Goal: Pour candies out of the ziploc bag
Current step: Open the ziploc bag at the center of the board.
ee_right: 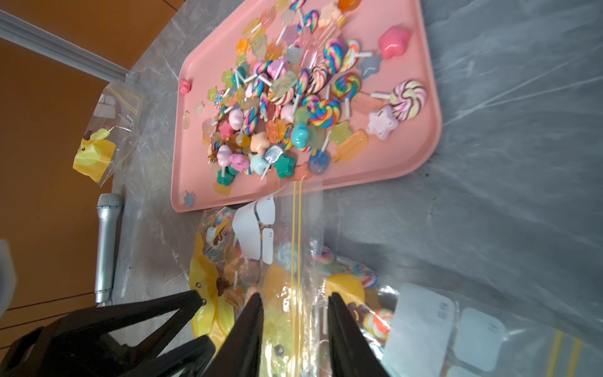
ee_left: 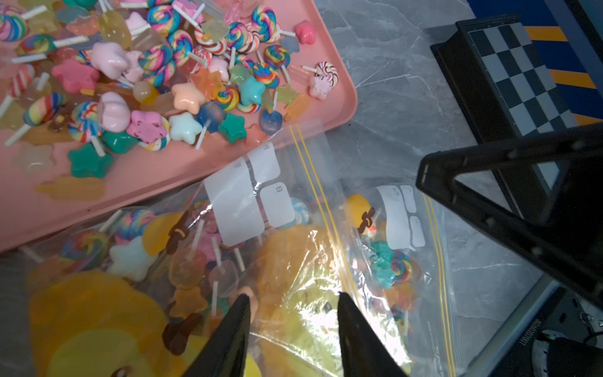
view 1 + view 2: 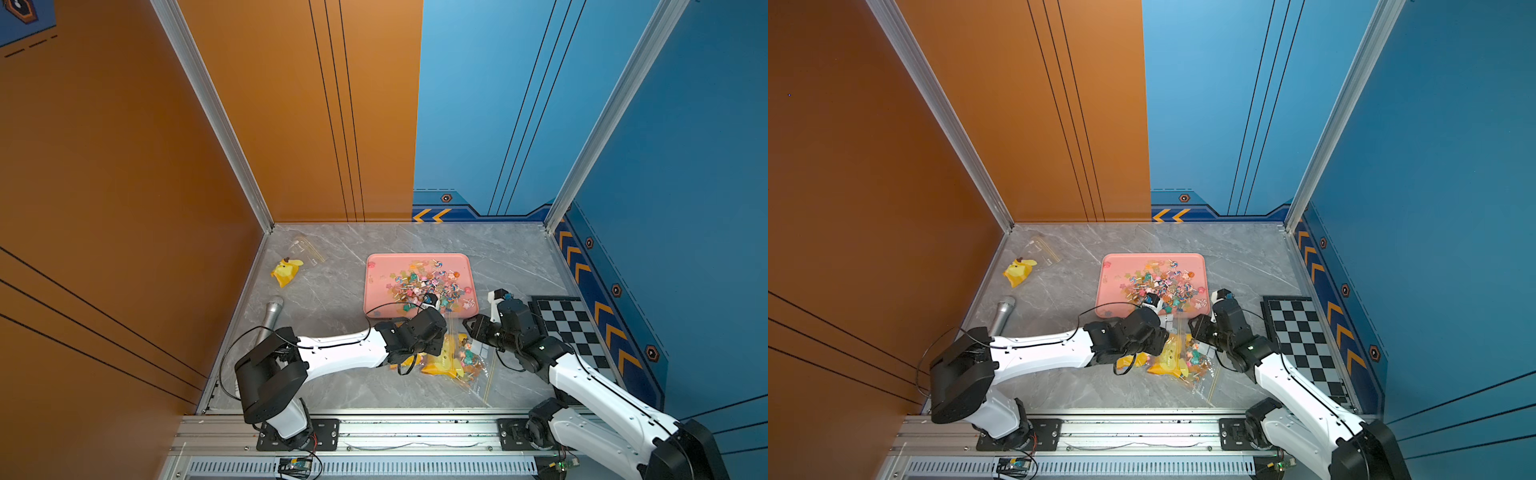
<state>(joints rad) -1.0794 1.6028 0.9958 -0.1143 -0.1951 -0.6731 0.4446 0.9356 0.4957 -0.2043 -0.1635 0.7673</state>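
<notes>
Up on the grey marble counter, tiny multicoloured candies mostly heaped on the pink plastic tray, a few inside the clear ziploc bag lying just in front, overlapping its near rim, alongside something yellow. Left claw and right claw both half-spread astride the bag; can't tell whether actually pinching it.

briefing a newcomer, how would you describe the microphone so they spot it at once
From the pink tray of candies mid-table, look across to the orange wall. The microphone lies on the grey marble, nearer the robot than the bagged yellow toy; it alone is silver, slim, with a mesh head.
</notes>
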